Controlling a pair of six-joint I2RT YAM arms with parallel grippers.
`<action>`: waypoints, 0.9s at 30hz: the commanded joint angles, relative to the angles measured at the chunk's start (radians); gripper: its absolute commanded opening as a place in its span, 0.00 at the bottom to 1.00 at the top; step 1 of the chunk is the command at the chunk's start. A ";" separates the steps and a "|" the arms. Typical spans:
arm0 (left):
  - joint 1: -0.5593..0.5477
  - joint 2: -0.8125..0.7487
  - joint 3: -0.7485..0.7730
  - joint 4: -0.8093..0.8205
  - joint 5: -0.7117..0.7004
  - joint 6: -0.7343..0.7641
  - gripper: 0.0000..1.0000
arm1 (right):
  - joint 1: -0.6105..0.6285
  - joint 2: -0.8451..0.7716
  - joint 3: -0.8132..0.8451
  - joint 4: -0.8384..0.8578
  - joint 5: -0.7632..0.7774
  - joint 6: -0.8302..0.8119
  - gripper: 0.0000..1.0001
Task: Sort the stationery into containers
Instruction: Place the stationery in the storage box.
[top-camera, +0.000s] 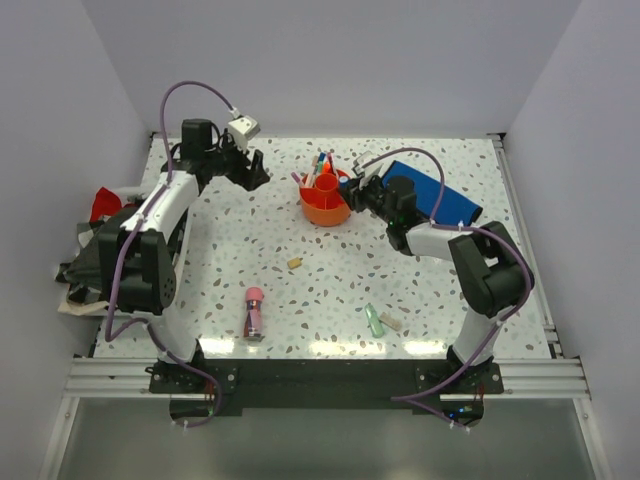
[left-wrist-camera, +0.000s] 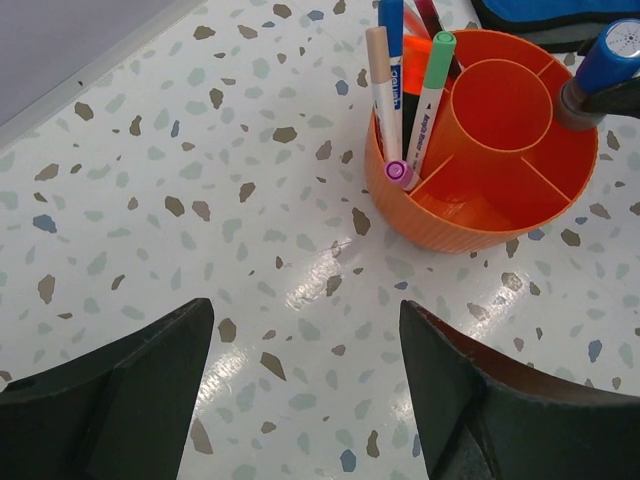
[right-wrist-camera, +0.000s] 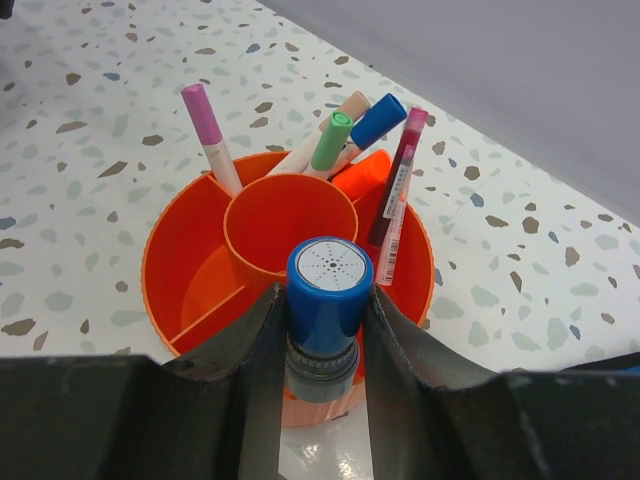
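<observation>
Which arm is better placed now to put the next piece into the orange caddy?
Right. The right gripper is shut on a blue-capped marker at the rim of the caddy. The left gripper is open and empty, off to the caddy's side.

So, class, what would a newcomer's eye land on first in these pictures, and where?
The orange caddy, far mid-table, bristles with upright pens. The right gripper grips a blue-capped item upright at the caddy's right rim. A pink-capped tube lies near the front edge.
</observation>
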 joint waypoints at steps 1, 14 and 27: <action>0.007 0.015 0.063 -0.013 -0.025 0.035 0.80 | -0.003 0.006 -0.010 0.089 0.019 0.021 0.16; 0.007 0.024 0.082 -0.030 -0.030 0.047 0.80 | 0.000 0.078 0.051 0.115 0.014 0.032 0.06; 0.010 0.037 0.094 -0.004 -0.011 0.037 0.80 | 0.000 -0.084 0.034 0.000 0.025 -0.010 0.56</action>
